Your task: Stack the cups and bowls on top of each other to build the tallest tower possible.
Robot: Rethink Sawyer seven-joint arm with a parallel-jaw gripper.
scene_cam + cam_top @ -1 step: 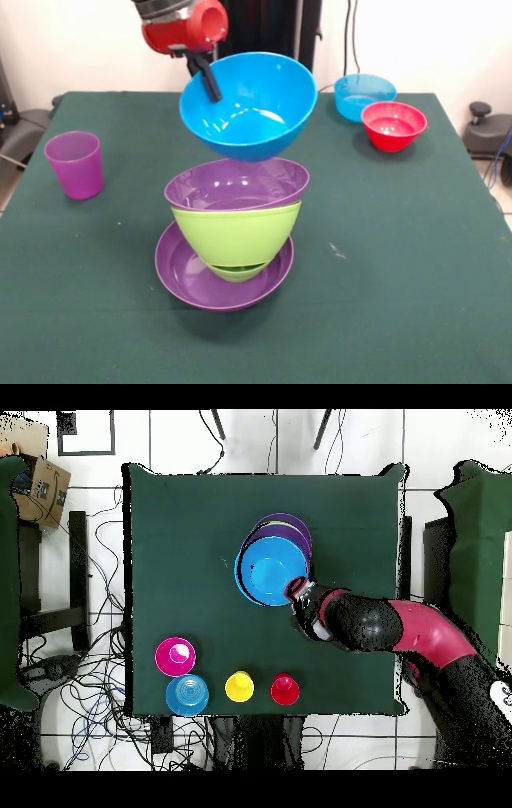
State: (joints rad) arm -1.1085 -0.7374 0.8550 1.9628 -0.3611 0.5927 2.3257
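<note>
In the front view, the translucent purple cup [74, 164] stands upright at nine o'clock on the green table [400, 256], well apart from the rest. Dead centre sits the tower [232, 240]: a large purple bowl [188, 280] at the base, a small lime green bowl [237, 234] in it, a larger lime green bowl stacked on that, a second purple bowl [237, 186] tilted on top. Just above, the gripper [210, 82] is pinching the rim of the blue bowl [250, 104], holding it tipped over the stack; whether it touches the purple bowl below cannot be told. At two o'clock, the small light blue bowl [364, 96] and small red bowl [394, 126] sit touching. No writing or labels are readable.
</note>
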